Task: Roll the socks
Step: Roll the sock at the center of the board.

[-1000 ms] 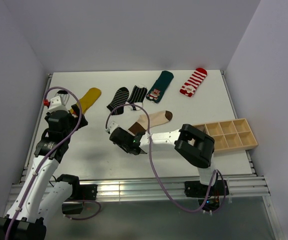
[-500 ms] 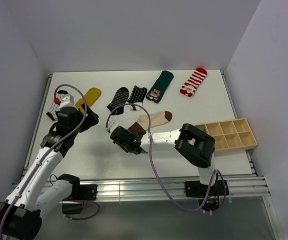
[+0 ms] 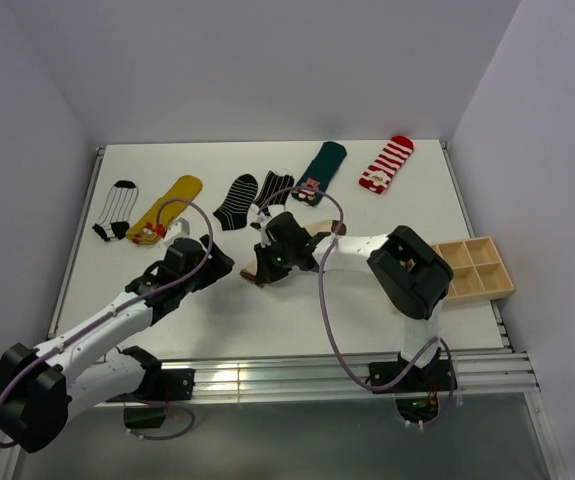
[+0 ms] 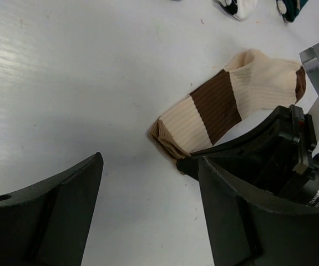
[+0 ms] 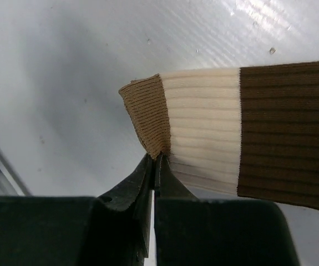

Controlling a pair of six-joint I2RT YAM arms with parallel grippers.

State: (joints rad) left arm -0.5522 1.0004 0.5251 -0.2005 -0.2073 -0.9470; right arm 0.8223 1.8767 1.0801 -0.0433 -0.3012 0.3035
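A cream sock with brown bands [image 4: 226, 105] lies flat at the table's middle. My right gripper [image 5: 158, 158] is shut on the tan cuff edge of this sock [image 5: 214, 133], pinching a thin fold at one corner. From above, the right gripper [image 3: 264, 270] and its arm cover most of the sock [image 3: 317, 224]. My left gripper [image 4: 151, 166] is open over bare table just short of the cuff, with nothing between its fingers. It sits left of the right gripper [image 4: 270, 144] and reaches in from the left [image 3: 212, 265].
Other socks lie along the back: white with black stripes [image 3: 115, 210], yellow [image 3: 172, 200], black with thin white lines [image 3: 235, 200], black-and-white [image 3: 272, 187], teal [image 3: 319, 170], red-and-white [image 3: 387, 163]. A wooden compartment tray [image 3: 472, 265] stands at the right edge.
My right gripper closed on the cream sock's cuff and turned nearly in place. My left arm swung from the back left to the centre, uncovering the white striped sock.
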